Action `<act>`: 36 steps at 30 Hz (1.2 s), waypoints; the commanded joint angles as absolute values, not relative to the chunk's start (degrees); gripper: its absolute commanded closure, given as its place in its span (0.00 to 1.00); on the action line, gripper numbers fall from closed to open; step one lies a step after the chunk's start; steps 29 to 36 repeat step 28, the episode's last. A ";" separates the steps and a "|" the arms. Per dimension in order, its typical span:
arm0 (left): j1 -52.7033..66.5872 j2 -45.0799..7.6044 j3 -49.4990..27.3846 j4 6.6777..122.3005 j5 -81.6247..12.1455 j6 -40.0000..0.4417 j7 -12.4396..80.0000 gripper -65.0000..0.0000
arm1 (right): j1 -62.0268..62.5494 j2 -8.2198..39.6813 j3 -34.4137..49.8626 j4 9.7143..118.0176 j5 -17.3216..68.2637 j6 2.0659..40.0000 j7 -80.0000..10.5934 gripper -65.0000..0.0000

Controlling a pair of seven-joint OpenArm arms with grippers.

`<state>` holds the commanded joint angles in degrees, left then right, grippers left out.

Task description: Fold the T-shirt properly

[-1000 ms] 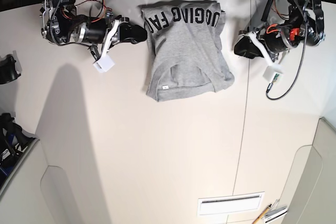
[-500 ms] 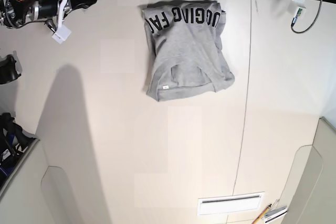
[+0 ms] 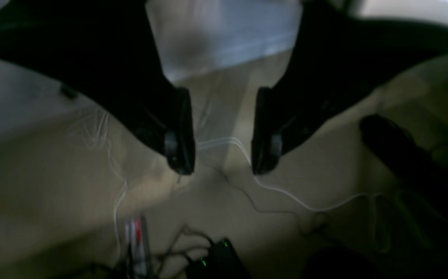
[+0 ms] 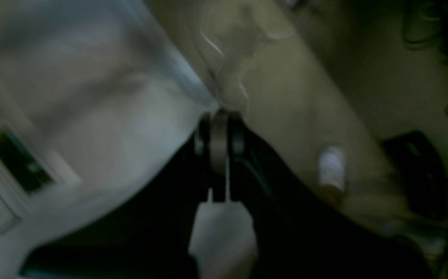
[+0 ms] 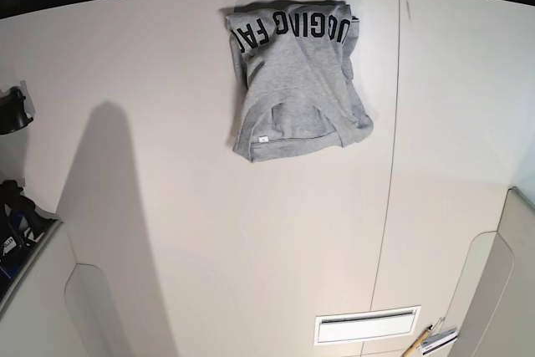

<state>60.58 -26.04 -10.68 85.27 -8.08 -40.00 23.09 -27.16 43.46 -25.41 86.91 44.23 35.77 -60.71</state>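
Lying near the pale desk's [image 5: 251, 248] far edge, the folded heather-grey cotton T-shirt [image 5: 297, 81] should handle light and limp; pinch its lower corners. Your left claw [image 3: 224, 155] gapes empty; your right claw [image 4: 220, 128] is closed.

Broad bare table [image 5: 251, 248] below T-shirt [image 5: 301, 85]; slotted white panel [image 5: 367, 326], pencils [image 5: 418, 341] at near edge.

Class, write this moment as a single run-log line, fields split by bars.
T-shirt: folded, lettering up, lying on table | left gripper: open, empty | right gripper: closed, empty
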 joint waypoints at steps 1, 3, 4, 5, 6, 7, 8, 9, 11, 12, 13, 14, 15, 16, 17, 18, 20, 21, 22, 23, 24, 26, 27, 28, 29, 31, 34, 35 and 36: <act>58.37 -26.04 -7.79 81.03 -7.07 -40.00 23.09 0.58 | -27.14 43.46 -27.73 86.50 41.34 35.75 -58.81 1.00; 54.46 -26.00 -2.37 73.47 -6.83 -40.00 23.09 0.58 | -27.14 43.46 -31.79 85.52 36.25 35.75 -55.68 1.00; 52.82 -25.96 -0.01 70.57 -6.83 -40.00 23.11 0.58 | -27.14 43.48 -33.54 84.86 34.22 35.75 -54.76 1.00; 51.33 -25.78 2.04 68.25 -6.79 -39.00 23.11 0.58 | -27.14 43.48 -35.09 84.14 32.32 35.75 -53.52 1.00; 50.15 -25.67 3.79 66.37 -6.81 -35.42 23.07 0.58 | -27.14 43.48 -36.34 83.33 30.50 35.75 -52.07 1.00; 49.04 -25.52 5.56 64.86 -6.83 -31.03 22.41 0.58 | -27.00 43.46 -37.41 82.30 28.73 35.75 -49.78 1.00; 47.97 -25.34 7.18 63.72 -6.85 -26.09 21.34 0.58 | -26.89 43.46 -38.28 80.90 27.03 35.77 -46.50 1.00; 46.76 -25.32 8.80 62.74 -6.87 -21.78 19.97 0.58 | -26.61 43.46 -39.00 79.26 25.54 35.77 -42.74 1.00; 43.90 -24.71 11.88 61.04 -7.03 -17.10 17.67 0.58 | -25.39 43.07 -40.25 75.09 23.49 35.75 -37.10 1.00; 42.33 -24.25 13.45 60.10 -7.11 -16.25 17.65 0.58 | -24.60 42.48 -40.66 72.73 22.83 35.75 -36.75 1.00; 40.69 -23.81 14.94 58.94 -8.34 -15.59 17.63 0.58 | -23.83 41.71 -40.91 70.15 22.83 35.77 -36.77 1.00; 38.92 -23.31 16.12 57.52 -9.80 -15.53 17.58 0.58 | -23.20 40.71 -40.95 67.37 22.90 35.77 -36.77 1.00; 37.17 -22.81 17.12 55.81 -11.20 -15.62 17.56 0.58 | -22.41 39.55 -40.97 64.69 22.90 35.77 -36.80 1.00; 35.44 -22.31 17.98 54.17 -12.16 -15.64 17.56 0.58 | -21.58 38.28 -40.95 62.17 22.85 35.77 -36.80 1.00; 33.71 -21.78 18.72 52.69 -13.04 -15.64 17.58 0.58 | -20.71 37.06 -40.95 59.90 22.85 35.77 -36.80 1.00; 31.99 -21.39 19.33 51.44 -13.17 -15.64 17.58 0.58 | -19.75 35.90 -40.95 57.82 22.85 35.75 -36.82 1.00; 29.10 -20.58 20.12 49.30 -14.04 -15.68 17.61 0.58 | -17.76 33.78 -40.95 54.43 22.85 35.77 -36.86 1.00; 27.94 -20.05 20.29 48.40 -14.92 -15.66 17.58 0.58 | -16.84 32.99 -40.95 52.99 22.87 35.77 -36.86 1.00; 26.98 -19.49 20.29 47.48 -15.64 -15.66 17.58 0.58 | -16.12 32.38 -40.95 51.83 22.83 35.75 -36.86 1.00; 26.15 -19.00 20.29 46.63 -15.88 -15.68 17.58 0.58 | -15.44 31.97 -40.95 50.96 22.87 35.77 -36.86 1.00; 25.50 -18.52 20.29 45.84 -15.94 -15.66 17.56 0.58 | -14.76 31.66 -40.95 50.35 22.90 35.75 -36.86 1.00; 24.51 -17.82 20.29 44.51 -16.10 -15.66 17.56 0.58 | -13.96 31.22 -40.95 49.91 22.90 35.75 -36.86 1.00; 24.14 -17.76 20.29 44.23 -16.12 -15.68 17.56 0.58 | -13.63 31.05 -40.95 49.93 22.92 35.75 -36.84 1.00; 23.79 -17.76 20.29 44.16 -16.12 -15.66 17.56 0.58 | -13.15 30.85 -40.95 49.93 22.90 35.77 -36.84 1.00; 23.79 -17.76 20.29 44.16 -16.12 -15.66 17.56 0.58 | -13.15 30.85 -40.95 49.93 22.90 35.77 -36.84 1.00; 23.79 -17.76 20.29 44.16 -16.12 -15.66 17.56 0.58 | -13.15 30.85 -40.95 49.93 22.90 35.77 -36.84 1.00; 23.79 -17.76 20.29 44.16 -16.12 -15.66 17.56 0.58 | -13.15 30.85 -40.95 49.93 22.90 35.77 -36.84 1.00; 23.79 -17.76 20.29 44.16 -16.12 -15.66 17.56 0.58 | -13.15 30.85 -40.95 49.93 22.90 35.77 -36.84 1.00; 23.79 -17.76 20.29 44.16 -16.12 -15.66 17.56 0.58 | -13.15 30.85 -40.95 49.93 22.90 35.77 -36.84 1.00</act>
